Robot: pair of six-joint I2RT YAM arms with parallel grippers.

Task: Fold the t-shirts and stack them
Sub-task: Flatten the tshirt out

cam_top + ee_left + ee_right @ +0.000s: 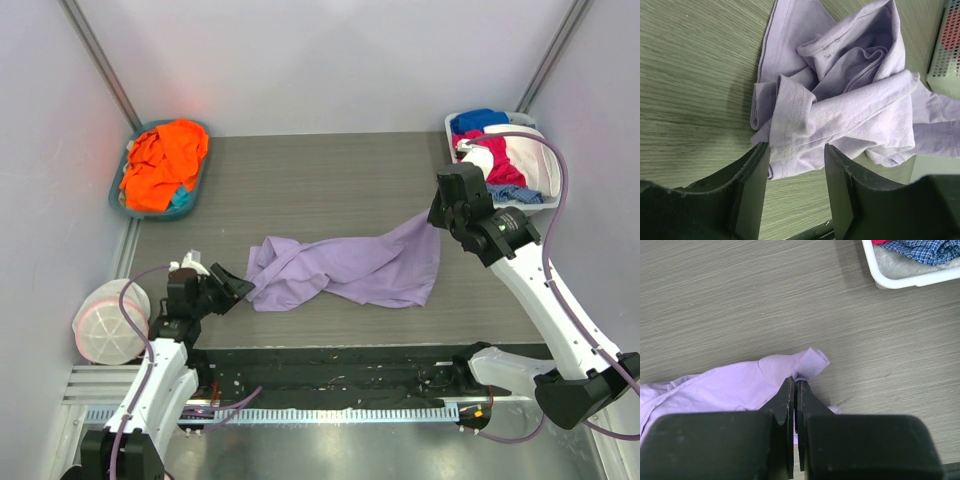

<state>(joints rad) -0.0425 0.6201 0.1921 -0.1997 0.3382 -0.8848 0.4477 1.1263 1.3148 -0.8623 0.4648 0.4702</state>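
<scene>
Purple shirt [350,270] lies bunched on my table [300,180]. My right pincer [795,385] pinches its corner tight; my left pincer [795,165] is spread around its edge.

My left gripper [794,187] sits low over the table, jaws parted with lavender t-shirt [345,268] cloth between the fingers [747,187]. My right arm reaches forward; my right gripper [795,390] has jaws pressed together, pinching a fold of that cloth.

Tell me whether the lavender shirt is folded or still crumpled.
Crumpled, not folded. The lavender shirt lies bunched and twisted on the table, stretched between the left gripper and the right gripper, which pinches one corner.
</scene>
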